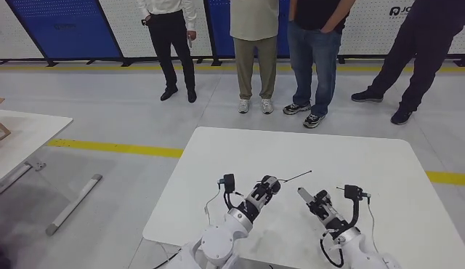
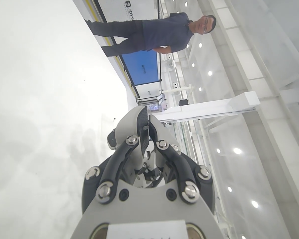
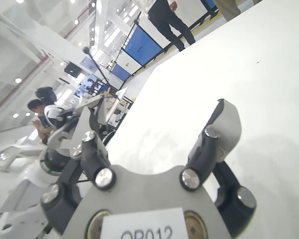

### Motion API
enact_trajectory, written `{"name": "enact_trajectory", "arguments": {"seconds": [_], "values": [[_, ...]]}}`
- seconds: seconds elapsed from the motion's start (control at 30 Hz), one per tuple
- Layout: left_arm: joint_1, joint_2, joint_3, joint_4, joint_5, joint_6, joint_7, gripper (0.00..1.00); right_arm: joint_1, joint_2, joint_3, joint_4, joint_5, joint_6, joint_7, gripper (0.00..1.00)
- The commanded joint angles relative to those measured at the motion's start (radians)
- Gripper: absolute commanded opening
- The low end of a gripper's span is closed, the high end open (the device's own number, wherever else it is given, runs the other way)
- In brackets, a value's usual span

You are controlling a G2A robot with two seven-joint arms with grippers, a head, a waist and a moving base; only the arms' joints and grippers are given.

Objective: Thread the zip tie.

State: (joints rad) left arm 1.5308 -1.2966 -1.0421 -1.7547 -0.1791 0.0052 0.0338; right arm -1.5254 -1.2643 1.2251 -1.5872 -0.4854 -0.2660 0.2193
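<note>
Bright, even light falls from rows of round ceiling lamps (image 2: 237,150) above me. My white worktop (image 2: 39,75) glares almost blank in both wrist views, and straight ceiling beams (image 2: 244,99) bow near those views' edges.

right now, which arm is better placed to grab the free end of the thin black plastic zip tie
Probably the right. The left gripper is shut on the thin black plastic zip tie, whose free end sticks out near the right gripper, which is open, empty and close beside it.
</note>
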Motion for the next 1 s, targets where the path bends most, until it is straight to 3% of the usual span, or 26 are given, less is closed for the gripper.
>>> {"name": "enact_trajectory", "arguments": {"seconds": [0.0, 0.13, 0.4, 0.6, 0.97], "values": [[0.007, 0.003, -0.009, -0.009, -0.005, 0.005, -0.019, 0.00, 0.005, 0.001, -0.009, 0.007, -0.056, 0.001, 0.000, 1.00], [0.015, 0.005, -0.014, -0.025, -0.022, 0.014, -0.047, 0.00, 0.015, 0.000, -0.029, 0.012, -0.135, 0.043, -0.009, 1.00], [0.016, 0.005, -0.014, -0.026, -0.026, 0.015, -0.049, 0.00, 0.016, 0.001, -0.030, 0.012, -0.147, 0.046, -0.010, 1.00], [0.007, 0.002, -0.003, -0.022, -0.058, 0.021, -0.068, 0.00, 0.034, 0.000, -0.083, 0.022, -0.343, 0.065, -0.058, 1.00], [0.004, 0.001, 0.001, -0.017, -0.063, 0.018, -0.065, 0.00, 0.031, -0.002, -0.093, 0.034, -0.355, 0.039, -0.112, 1.00]]}}
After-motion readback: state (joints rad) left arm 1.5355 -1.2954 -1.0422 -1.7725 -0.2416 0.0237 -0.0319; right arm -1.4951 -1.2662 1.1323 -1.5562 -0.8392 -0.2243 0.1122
